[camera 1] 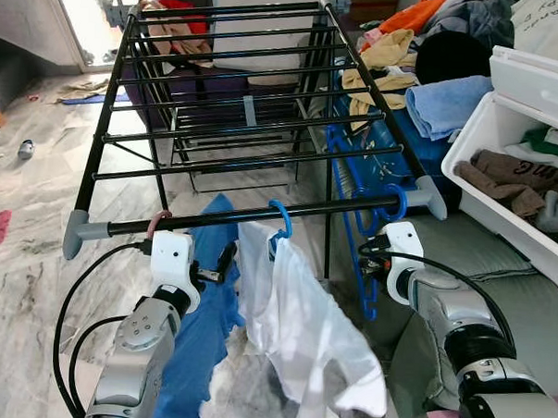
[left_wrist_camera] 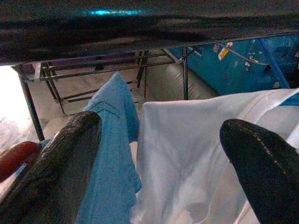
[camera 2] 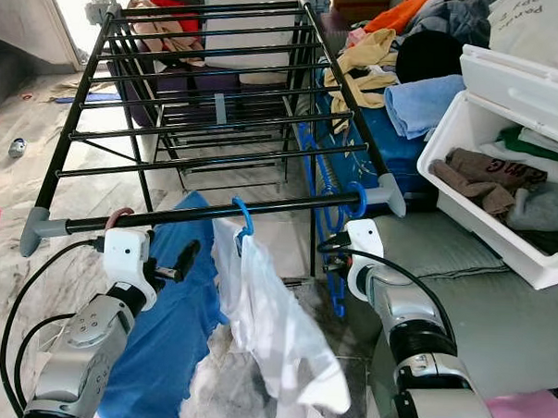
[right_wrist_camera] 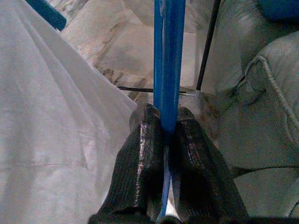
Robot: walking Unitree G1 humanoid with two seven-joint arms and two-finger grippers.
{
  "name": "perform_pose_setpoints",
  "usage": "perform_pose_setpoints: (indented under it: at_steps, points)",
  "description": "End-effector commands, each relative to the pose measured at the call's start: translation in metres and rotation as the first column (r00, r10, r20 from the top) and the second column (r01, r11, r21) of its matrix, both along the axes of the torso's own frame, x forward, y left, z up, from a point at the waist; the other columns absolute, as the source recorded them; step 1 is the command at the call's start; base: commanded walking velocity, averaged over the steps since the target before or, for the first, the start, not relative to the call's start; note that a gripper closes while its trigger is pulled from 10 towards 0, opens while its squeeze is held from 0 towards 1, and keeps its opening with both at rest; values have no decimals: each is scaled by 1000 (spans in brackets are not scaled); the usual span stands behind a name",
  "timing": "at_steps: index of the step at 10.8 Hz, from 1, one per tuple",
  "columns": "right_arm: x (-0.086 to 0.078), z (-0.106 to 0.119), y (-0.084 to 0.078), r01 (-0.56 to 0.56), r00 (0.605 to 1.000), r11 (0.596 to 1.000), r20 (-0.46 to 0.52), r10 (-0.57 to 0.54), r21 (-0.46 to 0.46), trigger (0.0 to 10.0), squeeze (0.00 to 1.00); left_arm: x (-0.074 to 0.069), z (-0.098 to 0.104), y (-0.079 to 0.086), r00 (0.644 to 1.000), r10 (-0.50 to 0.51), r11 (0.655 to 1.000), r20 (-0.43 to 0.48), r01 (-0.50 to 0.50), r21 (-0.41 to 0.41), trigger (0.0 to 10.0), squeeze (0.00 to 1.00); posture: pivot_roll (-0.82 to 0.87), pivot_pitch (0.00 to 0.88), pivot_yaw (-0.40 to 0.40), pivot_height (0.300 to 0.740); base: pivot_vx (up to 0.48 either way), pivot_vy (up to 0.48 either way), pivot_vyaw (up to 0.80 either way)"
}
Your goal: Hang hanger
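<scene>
Right gripper (right_wrist_camera: 163,140): jaws clamped on the blue hanger (right_wrist_camera: 169,60).
Hanger: long axis hangs downward; hook over front rail (camera 1: 260,214) near the rack's right end.
Left gripper (left_wrist_camera: 154,154): jaws spread, empty, just below the rail.

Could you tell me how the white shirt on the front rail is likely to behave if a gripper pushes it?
The white shirt hangs in loose folds, so it would probably give way softly rather than resist. It hangs from a blue hook over the rail, so it may well swing or slide along. It looks thin and light.
</scene>
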State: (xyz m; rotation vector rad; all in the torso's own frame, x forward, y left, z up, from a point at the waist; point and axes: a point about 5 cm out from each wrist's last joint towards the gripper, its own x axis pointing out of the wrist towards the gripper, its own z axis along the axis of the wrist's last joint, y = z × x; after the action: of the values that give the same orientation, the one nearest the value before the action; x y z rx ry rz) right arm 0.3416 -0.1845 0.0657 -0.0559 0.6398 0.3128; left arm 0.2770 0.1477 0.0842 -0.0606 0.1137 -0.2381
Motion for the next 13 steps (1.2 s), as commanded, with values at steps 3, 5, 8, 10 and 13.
perform_pose_setpoints:
  at_steps: [3, 5, 8, 10, 13]
  points:
    - [-6, -12, 0, -27, 999, 999, -36, 25, -42, 10000, 1000, 1, 3, -1, 1000, -7, 1000, 1, 7, 6, 10000, 0, 14, 24, 50, 740, 0, 0, 0]
    - [-4, -9, -8, -1, 999, 994, 33, 4, -105, 10000, 1000, 2, 3, -1, 1000, -9, 1000, 1, 9, 5, 10000, 0, 15, 24, 50, 740, 0, 0, 0]
    - [-13, -8, -16, 5, 993, 986, 117, 15, -166, 10000, 1000, 2, 2, -2, 1000, -10, 1000, -1, 10, 4, 10000, 0, 5, 26, 52, 740, 0, 0, 0]
    - [-28, -1, -21, 24, 984, 987, 180, 5, -157, 10000, 1000, 2, 3, -3, 1000, -14, 1000, -1, 14, 3, 10000, 0, -3, 42, 44, 740, 0, 0, 0]
    - [-58, 15, -26, 18, 967, 984, 255, 28, -178, 10000, 1000, 1, 0, -2, 1000, -13, 1000, -9, 14, 6, 10000, 0, -37, 65, 26, 740, 0, 0, 0]
